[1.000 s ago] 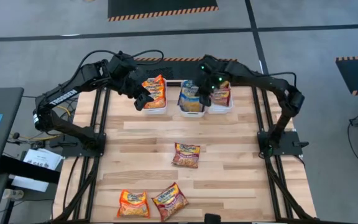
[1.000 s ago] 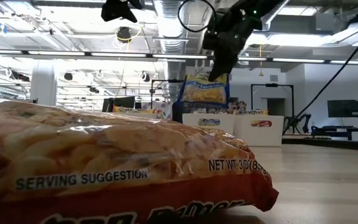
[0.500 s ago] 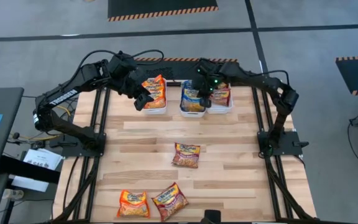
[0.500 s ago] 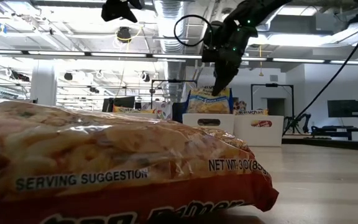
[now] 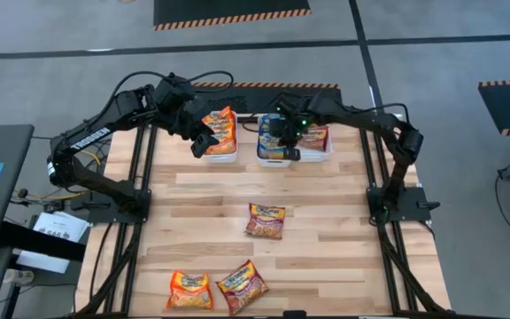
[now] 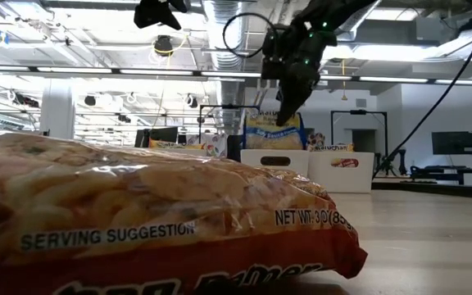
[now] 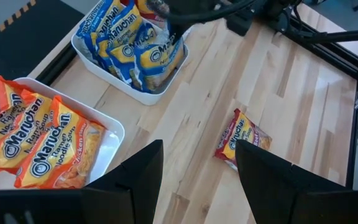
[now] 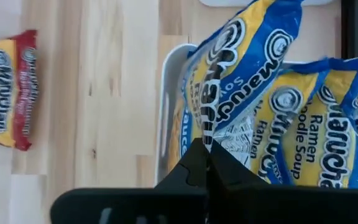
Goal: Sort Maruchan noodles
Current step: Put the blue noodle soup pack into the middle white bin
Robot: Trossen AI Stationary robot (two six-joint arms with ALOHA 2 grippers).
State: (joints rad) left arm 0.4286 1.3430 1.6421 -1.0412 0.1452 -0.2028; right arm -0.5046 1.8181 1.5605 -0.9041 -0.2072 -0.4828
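Three white bins stand in a row at the table's far side. The left bin (image 5: 220, 156) holds orange Maruchan noodles (image 7: 39, 146), the middle bin (image 8: 166, 106) blue ones (image 7: 135, 50), and the right bin (image 5: 315, 154) dark red ones (image 5: 315, 137). My right gripper (image 5: 283, 143) is over the middle bin, shut on a blue packet (image 8: 241, 68). My left gripper (image 7: 197, 180) hangs open above the left bin's near edge, holding nothing. Loose on the table lie a dark red packet (image 5: 266, 221), an orange packet (image 5: 189, 290) and another dark red packet (image 5: 242, 286). My right gripper pinches the blue packet's crimped edge (image 8: 207, 138) between its two shut fingers. The fingers come from above, slanting down. The packet hangs upright below them (image 6: 274, 131), its lower part down inside the middle bin among the other blue packets.
Open wood lies between the bins and the loose packets. A dark red packet near the front edge fills the low view's foreground (image 6: 162, 221). Black frame rails run along both table sides (image 5: 144, 177).
My right gripper has come down and a little toward the table's left and near edges, rolling its wrist. The blue packet, which hung at the middle bin's rim, has sunk with it so that its lower part now sits inside the bin.
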